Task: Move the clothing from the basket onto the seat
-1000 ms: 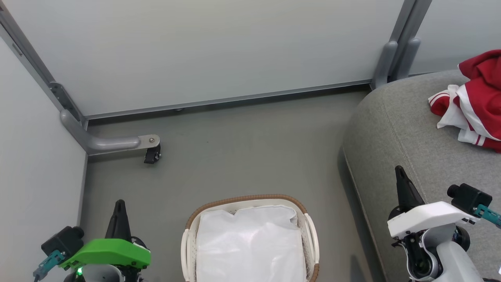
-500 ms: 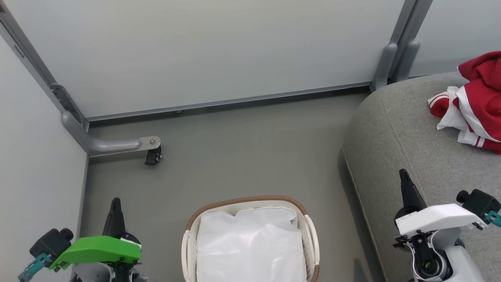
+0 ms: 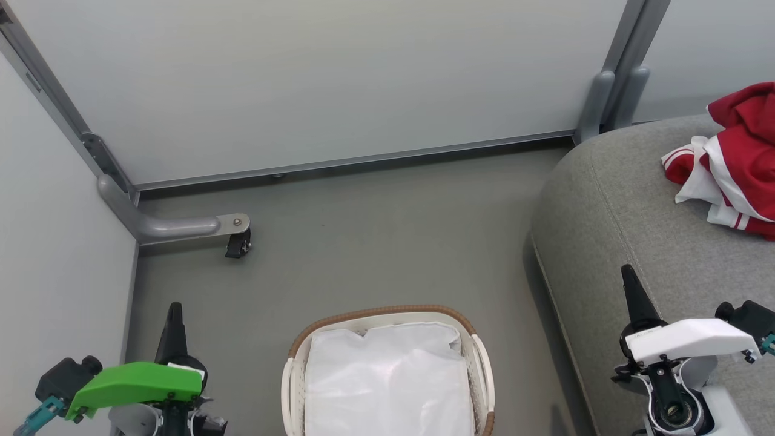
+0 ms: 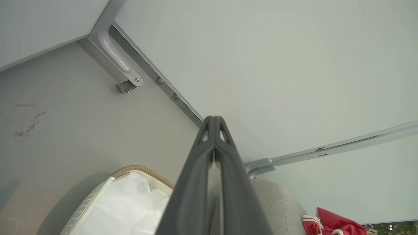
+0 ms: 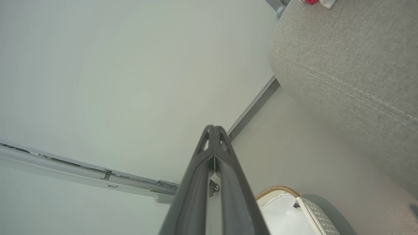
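Red clothing crumpled on the grey seat at far right, white-striped cuff pointing left, long axis cut off by the edge, white-lined basket on the floor beside the seat, left gripper and right gripper fingers pressed together, holding nothing

Crumpled red clothing with white stripes on grey fabric seat — white oval brown-rimmed basket on floor, holding just its liner.

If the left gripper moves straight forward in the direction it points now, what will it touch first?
Most likely the pale wall panel: in the left wrist view the tips of the left gripper lie over it, close to its grey base rail. Nothing shows between them, though depth is unclear.
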Controlling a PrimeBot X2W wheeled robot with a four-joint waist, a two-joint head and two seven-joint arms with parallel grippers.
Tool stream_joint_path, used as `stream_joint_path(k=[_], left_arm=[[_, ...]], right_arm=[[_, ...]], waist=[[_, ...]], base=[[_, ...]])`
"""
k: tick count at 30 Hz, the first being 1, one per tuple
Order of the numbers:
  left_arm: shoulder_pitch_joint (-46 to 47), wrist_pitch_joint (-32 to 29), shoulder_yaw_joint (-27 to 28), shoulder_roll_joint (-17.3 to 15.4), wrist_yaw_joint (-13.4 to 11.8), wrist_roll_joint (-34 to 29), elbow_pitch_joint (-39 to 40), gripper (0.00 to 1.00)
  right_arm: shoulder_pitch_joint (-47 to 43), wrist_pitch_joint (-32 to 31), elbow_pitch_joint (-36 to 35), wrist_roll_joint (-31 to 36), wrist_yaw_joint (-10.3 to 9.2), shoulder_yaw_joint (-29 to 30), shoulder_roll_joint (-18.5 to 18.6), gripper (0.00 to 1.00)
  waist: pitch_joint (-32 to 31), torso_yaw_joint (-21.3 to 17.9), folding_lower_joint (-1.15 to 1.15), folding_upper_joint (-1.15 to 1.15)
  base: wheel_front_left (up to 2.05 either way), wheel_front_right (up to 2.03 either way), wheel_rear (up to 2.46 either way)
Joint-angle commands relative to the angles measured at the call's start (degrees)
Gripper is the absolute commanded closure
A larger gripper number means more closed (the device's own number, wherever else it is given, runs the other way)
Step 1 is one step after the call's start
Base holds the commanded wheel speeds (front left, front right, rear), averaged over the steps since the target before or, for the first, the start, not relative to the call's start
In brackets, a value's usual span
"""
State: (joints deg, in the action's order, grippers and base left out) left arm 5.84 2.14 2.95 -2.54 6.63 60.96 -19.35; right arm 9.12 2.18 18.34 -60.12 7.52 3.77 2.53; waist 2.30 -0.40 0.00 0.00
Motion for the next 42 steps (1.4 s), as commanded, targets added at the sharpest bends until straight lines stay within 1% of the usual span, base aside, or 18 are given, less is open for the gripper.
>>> stream_joint_path(k=[1,23,42], left_arm=[[0.6,-0.4,0.3,-0.3,0.4,1.6,0.8,1.0],[0.6,-3.7,1.7,-0.4,0.6,13.4,2.6,1.0],[0.6,-6.1,2.6,-0.5,0.8,21.7,4.0,1.0]], right_arm=[[0.0,-0.4,-0.9,-1.6,-0.02,0.3,0.4,1.0],[-1.2,-3.8,-2.3,-13.7,-0.03,1.3,0.4,1.0],[-2.2,-6.1,-3.3,-22.3,-0.04,2.1,0.5,1.0]], waist=[[0.0,0.0,0.0,0.0],[-0.7,0.1,0.0,0.0],[-1.3,0.2,0.0,0.0]], base=[[0.0,0.0,0.0],[0.0,0.0,0.0],[0.0,0.0,0.0]])
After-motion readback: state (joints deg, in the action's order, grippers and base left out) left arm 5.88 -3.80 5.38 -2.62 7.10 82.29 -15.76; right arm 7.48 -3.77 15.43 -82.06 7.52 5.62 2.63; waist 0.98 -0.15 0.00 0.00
